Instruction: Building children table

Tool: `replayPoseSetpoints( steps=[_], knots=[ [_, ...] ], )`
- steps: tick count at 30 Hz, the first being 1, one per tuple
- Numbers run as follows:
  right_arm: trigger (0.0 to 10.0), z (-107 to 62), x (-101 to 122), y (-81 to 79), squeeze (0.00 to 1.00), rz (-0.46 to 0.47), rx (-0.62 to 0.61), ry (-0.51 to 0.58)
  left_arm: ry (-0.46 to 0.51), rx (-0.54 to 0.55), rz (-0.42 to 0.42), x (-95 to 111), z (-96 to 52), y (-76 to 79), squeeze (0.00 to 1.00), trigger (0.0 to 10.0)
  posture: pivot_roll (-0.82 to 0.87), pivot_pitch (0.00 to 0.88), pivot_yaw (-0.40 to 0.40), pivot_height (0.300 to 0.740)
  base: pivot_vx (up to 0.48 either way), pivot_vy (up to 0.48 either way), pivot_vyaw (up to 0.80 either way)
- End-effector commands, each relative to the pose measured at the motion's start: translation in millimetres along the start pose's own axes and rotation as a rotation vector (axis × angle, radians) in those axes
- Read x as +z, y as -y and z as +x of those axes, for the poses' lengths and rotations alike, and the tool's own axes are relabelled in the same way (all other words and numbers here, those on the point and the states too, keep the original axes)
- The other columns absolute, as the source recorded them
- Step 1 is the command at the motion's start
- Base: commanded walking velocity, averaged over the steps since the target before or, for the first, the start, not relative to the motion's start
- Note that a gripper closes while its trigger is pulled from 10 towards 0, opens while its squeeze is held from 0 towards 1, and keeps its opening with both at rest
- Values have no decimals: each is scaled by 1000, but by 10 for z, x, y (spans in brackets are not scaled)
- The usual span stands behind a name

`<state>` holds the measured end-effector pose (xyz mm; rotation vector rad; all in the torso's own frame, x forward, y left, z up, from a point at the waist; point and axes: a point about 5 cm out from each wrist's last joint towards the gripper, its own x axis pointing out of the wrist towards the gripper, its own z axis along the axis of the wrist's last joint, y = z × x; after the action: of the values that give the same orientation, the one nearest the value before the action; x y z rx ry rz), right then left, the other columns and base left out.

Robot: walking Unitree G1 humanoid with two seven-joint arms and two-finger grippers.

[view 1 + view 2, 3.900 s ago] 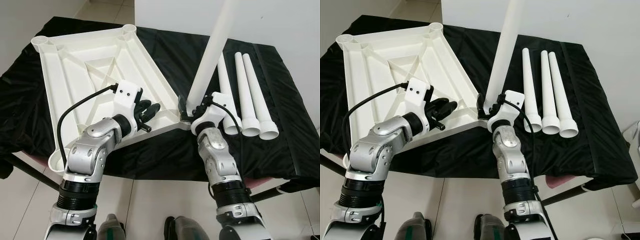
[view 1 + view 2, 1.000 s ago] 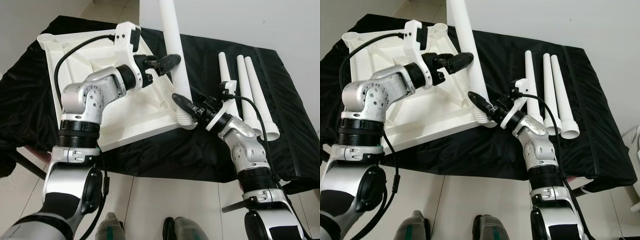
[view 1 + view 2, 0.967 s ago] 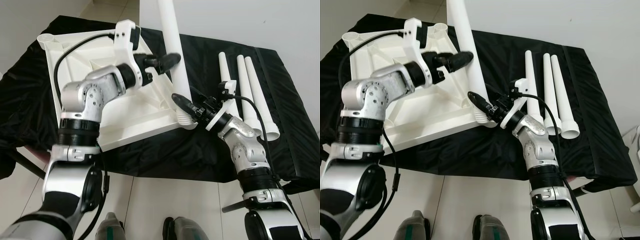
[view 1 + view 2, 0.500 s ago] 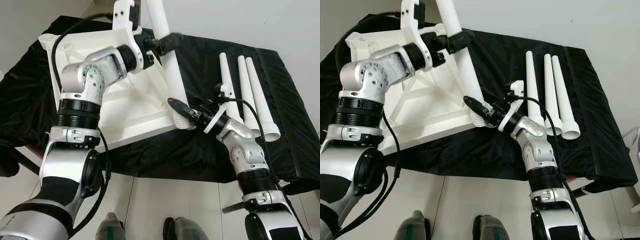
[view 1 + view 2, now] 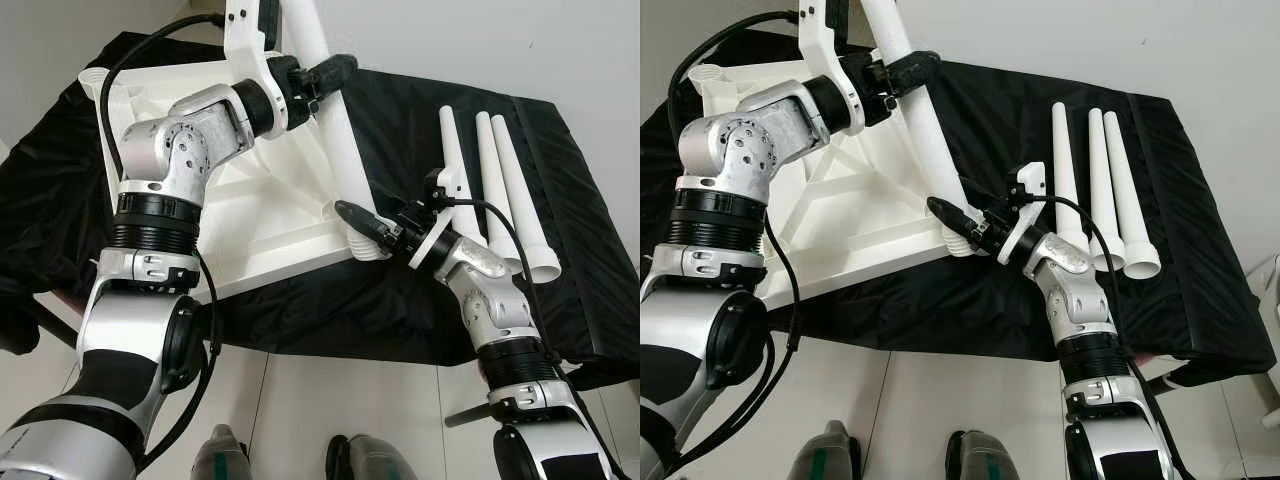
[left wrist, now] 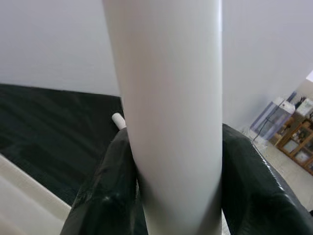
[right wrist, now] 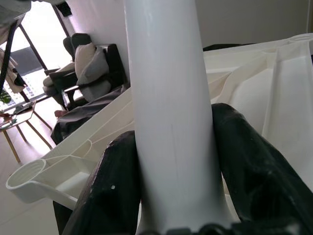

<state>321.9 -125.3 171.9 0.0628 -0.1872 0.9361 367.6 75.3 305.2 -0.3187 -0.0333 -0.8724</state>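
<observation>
You have one leg point(image 5: 335, 150) gripped by both tools; the left tool point(image 5: 318, 78) pinches it high on the shaft, the right tool point(image 5: 958, 228) pinches it low, just above its wide foot; the wrist views show black fingers point(image 6: 110, 196) pressed on either side of the white tube. The leg stands tilted, its foot at the near right corner of the tabletop point(image 5: 245, 215), which lies upside down on the black-draped table point(image 5: 420, 310); whether the foot is in the corner socket I cannot tell.

Judging by this, the step is seating the leg; so bring the shaft upright over the socket before you push, since a tilted leg may jam or skid off the rim; steer with the upper tool, hold the base steady with the lower one, and press straight down along the shaft. Mind that the tabletop may slide on the cloth. Three spare legs point(image 5: 495, 190) lie side by side well to the right; keep your right elbow off them.
</observation>
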Motion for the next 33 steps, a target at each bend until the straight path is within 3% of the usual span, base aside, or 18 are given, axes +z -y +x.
replayPoseSetpoints(
  steps=[1, 2, 4, 5, 6, 7, 14, 15, 21, 33],
  knots=[
    [10000, 8, 6, 32, 0, -30, -6, -27, -11, -133, 53, 36, 42, 141, 0, 0, -24, 0, -48, 740, 0, 0, 0],
    [10000, 11, 4, 46, 0, -29, -13, -34, -16, -130, 65, 40, 50, 150, 0, 6627, -24, 0, -50, 740, 0, 0, 0],
    [10000, 12, 2, 55, 0, -27, -18, -37, -20, -126, 72, 43, 55, 153, 0, 6627, -24, 0, -50, 740, 0, 0, 0],
    [10000, 14, 7, 73, 698, -25, -25, -44, -18, -122, 74, 53, 63, 159, 0, 10000, -22, 0, -55, 740, 0, 0, 0],
    [10000, 14, 7, 73, 698, -25, -25, -44, -18, -122, 74, 53, 63, 159, 0, 10000, -22, 0, -55, 740, 0, 0, 0],
    [10000, 18, 38, 109, 1000, -23, -31, -51, -4, -135, 93, 92, 76, 214, 0, 10000, -22, 0, -58, 740, 0, 0, 0],
    [10000, 69, 116, 183, 1000, -62, -36, -107, 5, -197, 181, 152, 117, 420, 0, 10000, -18, 0, -68, 740, 0, 0, 0],
    [10000, 88, 128, 185, 0, -69, -20, -128, 7, -211, 193, 159, 124, 458, 0, 10000, -17, 0, -72, 740, 0, 0, 0],
    [10000, 169, 136, 169, 0, -91, 15, -230, 15, -248, 216, 186, 155, 570, 0, 10000, -17, 1, -76, 740, 0, 0, 0],
    [10000, 366, 416, 142, 0, -123, 90, -181, 1, -294, 251, 129, 182, 713, 0, 10000, -13, 8, -83, 740, 0, 0, 0]
  ],
)
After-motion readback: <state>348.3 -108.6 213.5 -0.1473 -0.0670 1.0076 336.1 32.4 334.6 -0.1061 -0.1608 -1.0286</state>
